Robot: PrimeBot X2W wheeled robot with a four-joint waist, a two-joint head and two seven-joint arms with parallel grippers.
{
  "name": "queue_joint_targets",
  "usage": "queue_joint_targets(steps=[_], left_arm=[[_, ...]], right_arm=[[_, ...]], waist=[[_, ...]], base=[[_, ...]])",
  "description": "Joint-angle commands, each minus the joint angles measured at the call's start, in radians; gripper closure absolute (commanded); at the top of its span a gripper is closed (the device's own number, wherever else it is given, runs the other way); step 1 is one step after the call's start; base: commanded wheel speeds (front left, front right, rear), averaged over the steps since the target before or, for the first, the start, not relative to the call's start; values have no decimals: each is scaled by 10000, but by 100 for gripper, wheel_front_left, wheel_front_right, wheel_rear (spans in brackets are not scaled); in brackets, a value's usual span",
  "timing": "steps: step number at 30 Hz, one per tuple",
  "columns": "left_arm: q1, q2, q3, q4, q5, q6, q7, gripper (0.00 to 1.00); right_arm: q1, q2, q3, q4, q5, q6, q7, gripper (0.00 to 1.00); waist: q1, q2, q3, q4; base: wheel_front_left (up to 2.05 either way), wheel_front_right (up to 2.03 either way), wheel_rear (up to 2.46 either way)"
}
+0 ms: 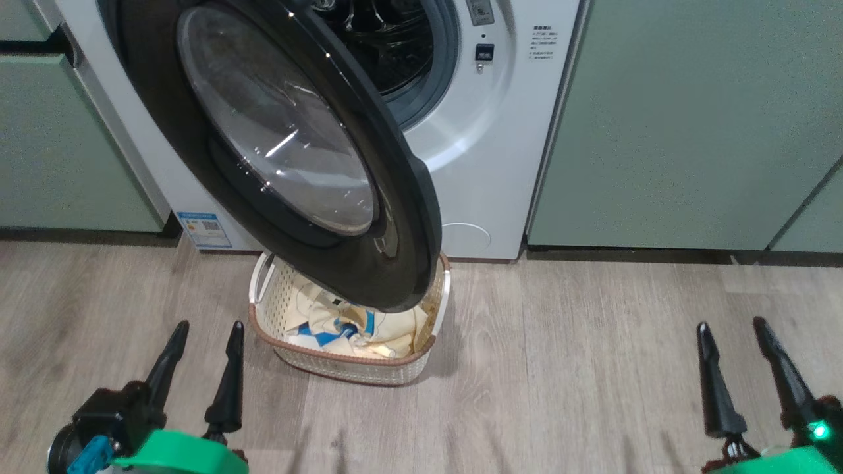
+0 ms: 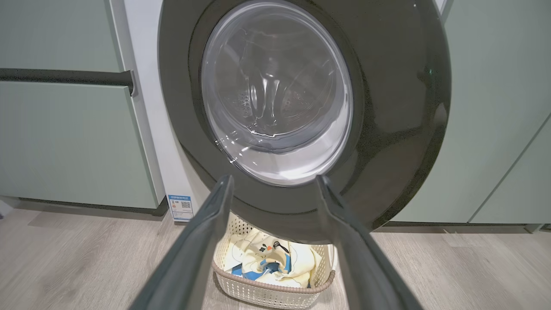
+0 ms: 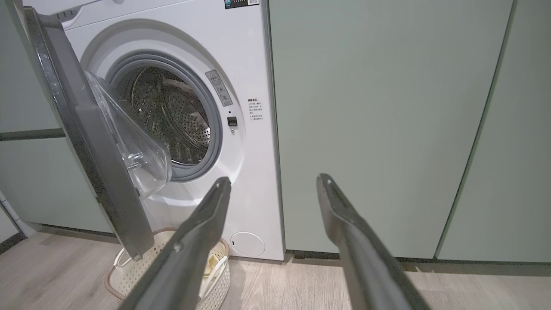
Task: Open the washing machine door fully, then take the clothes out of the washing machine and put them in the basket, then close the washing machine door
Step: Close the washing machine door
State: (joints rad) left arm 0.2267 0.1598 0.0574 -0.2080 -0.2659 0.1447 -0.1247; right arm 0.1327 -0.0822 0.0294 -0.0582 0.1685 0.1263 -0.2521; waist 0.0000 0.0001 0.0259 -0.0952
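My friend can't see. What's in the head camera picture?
The round black door of a white washing machine hangs open above a cream basket holding yellow clothes. The left tool and right tool sit open at the bottom corners.

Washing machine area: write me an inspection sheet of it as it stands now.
Surface: pale wood-look floor.
Job's things: washing machine door open, its lower rim above the basket; basket on the floor in front of the washing machine; clothes lie in the basket; no clothes seen in the part of the drum that shows.
Clutter: nothing seen.
Grippers: left gripper and right gripper over the floor, jaws open, holding nothing.
Cables: nothing seen.
Surroundings: pale green cabinets on both sides of the washing machine.
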Motion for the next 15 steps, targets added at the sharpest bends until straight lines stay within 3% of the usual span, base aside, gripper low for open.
queue_joint_targets(steps=[1, 14, 15], left_arm=[[-295, 31, 383, -277, -53, 88, -94, 0], [-328, 53, 323, -323, -25, 204, -186, 0], [-335, 50, 303, -348, -13, 212, -198, 0]], right_arm=[[-114, -67, 213, -256, 16, 44, -97, 0], [-140, -46, 278, -177, 63, 44, -97, 0], [-152, -43, 290, -179, 61, 44, -97, 4]], waist=[[0, -1, -30, -33], [0, -1, -41, -145], [0, -1, -25, -150]], base=[[0, 0, 0], [0, 0, 0], [0, 0, 0]])
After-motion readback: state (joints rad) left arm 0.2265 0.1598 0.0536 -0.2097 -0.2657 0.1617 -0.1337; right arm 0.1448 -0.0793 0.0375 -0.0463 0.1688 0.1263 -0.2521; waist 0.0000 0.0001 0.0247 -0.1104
